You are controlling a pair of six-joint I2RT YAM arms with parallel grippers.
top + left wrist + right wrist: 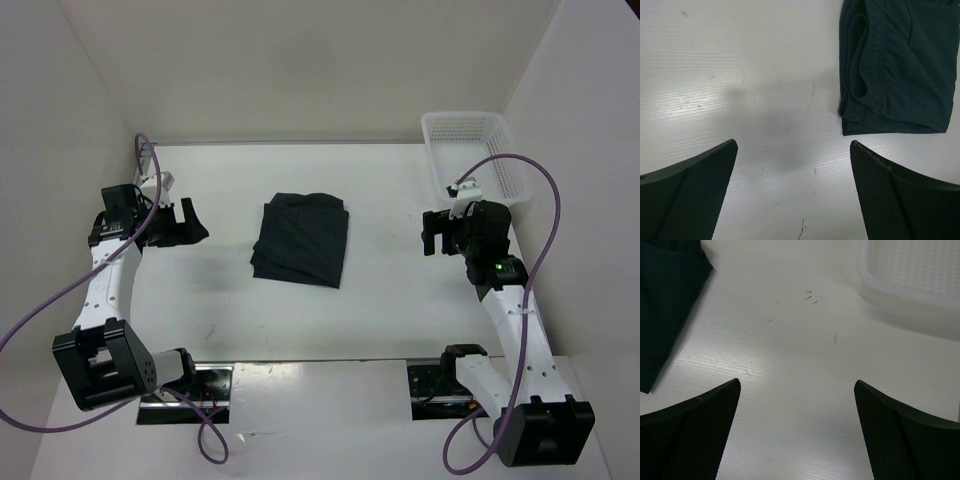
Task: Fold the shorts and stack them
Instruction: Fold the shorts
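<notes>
shorts: pair of dark, soft-fabric shorts (300, 240), folded into a compact rectangle and lying flat on the white counter (400, 300). They sit about mid-counter between the two arms, touching neither.
left gripper: left gripper (190, 222) is spread wide, holding nothing, and sits left of the shorts with a gap. In the left wrist view (793, 144) the shorts (900, 70) lie up and to the right of the fingertips.
right gripper: right gripper (432, 232) is also spread wide and holding nothing, on the right of the shorts and apart from them. In its wrist view (797, 383) a corner of the shorts (665, 305) shows at the left edge.
basket: white mesh plastic basket (432, 160) stands in the far right corner by the wall. It is just behind the right gripper and well apart from the shorts.
cables: purple cables (550, 220) loop off both arms, outboard of the shorts.
counter marks: small dark scuff marks (810, 295) between the shorts and the basket.
cut off: shorts are cropped at the top and right in the left wrist view. The basket (875, 285) is cropped at the top right in the right wrist view.
hard to tell: a gathered waistband shows in the left wrist view, but I can't make out a drawstring or count the fold layers.
</notes>
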